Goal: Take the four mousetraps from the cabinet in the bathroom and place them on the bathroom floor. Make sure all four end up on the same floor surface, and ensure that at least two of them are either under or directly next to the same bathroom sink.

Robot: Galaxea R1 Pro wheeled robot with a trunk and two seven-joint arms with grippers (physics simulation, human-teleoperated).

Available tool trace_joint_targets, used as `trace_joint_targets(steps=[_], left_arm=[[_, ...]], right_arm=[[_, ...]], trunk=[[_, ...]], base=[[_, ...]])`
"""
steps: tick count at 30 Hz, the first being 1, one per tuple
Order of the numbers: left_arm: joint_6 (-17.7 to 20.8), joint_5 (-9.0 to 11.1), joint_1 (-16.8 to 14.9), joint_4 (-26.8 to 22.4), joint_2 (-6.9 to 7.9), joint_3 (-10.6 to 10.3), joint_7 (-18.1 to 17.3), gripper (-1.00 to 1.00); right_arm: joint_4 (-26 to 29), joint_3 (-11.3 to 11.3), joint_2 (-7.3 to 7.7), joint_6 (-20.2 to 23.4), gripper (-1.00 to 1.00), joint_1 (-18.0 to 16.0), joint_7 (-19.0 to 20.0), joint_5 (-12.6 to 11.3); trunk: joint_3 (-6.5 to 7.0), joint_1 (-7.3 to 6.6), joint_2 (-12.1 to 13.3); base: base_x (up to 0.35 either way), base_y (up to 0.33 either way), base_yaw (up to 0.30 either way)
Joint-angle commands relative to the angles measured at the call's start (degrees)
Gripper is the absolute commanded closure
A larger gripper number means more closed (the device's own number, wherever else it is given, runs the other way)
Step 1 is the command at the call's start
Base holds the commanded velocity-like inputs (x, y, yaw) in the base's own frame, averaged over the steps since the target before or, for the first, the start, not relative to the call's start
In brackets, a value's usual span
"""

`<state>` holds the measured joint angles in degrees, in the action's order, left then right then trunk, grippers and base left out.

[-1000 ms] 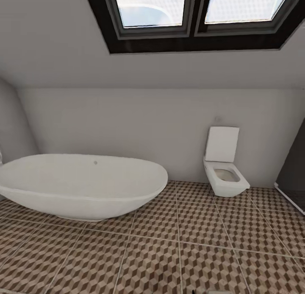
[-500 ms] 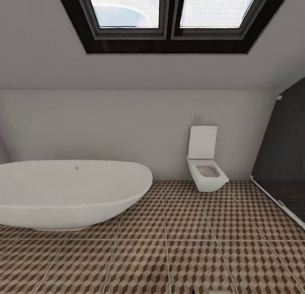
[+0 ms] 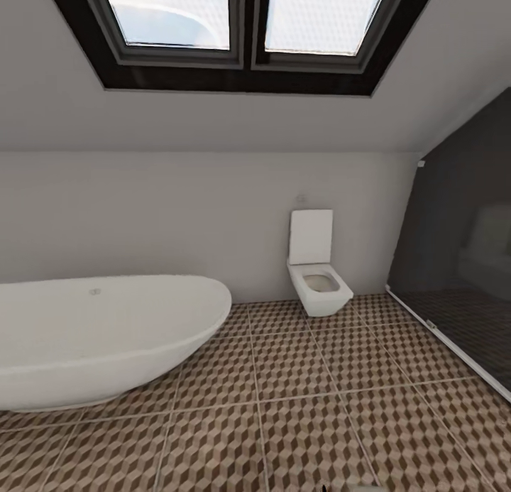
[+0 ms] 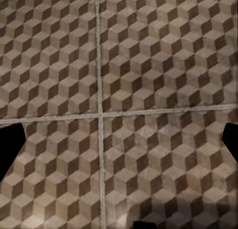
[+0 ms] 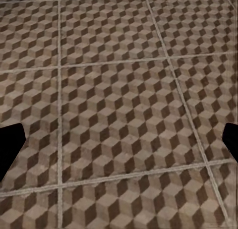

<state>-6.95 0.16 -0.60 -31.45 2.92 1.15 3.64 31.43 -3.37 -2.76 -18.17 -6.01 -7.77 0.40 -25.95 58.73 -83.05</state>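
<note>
A: Camera has swung right since a second ago: tub [image 3: 99,339] and toilet [image 3: 317,268] slid left in the head view, and more of a dark glass panel [image 3: 461,258] came in at right. Fixtures themselves unmoved.

B: Step?

A: Judging by this, searching. Robot is in transit, scanning the room. No cabinet, no mousetraps, no sink visible here.

B: Left to right?

A: Tub, then bare floor [image 3: 284,407], toilet against the back wall, glass panel. Skylight [image 3: 241,23] above.

B: End effectors?

A: Left end effector [image 4: 119,144] and right end effector [image 5: 119,144] both hang over tiles, fingertips spread to the frame edges, nothing between them. Released, empty.

B: Next?

A: Likely more turning until the cabinet shows, then drive up to it.
</note>
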Motion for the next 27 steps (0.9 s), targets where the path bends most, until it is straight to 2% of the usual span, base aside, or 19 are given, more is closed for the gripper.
trace_joint_targets(steps=[1, 27], left_arm=[[-0.2, 0.0, 0.0, 0.1, -0.01, 0.0, 0.1, -1.0], [-0.2, 0.0, 0.0, 0.2, -0.02, 0.0, 0.2, -1.0]], right_arm=[[-0.1, -0.3, 0.03, -0.1, -1.0, -0.1, -0.5, 0.0], [-0.1, -0.3, 0.03, -0.1, -1.0, -0.1, -0.5, 0.0]], trunk=[[-0.03, 0.0, 0.0], [0.63, 0.0, 0.0]], base=[[0.0, 0.0, -0.223], [0.0, 0.0, -0.214]])
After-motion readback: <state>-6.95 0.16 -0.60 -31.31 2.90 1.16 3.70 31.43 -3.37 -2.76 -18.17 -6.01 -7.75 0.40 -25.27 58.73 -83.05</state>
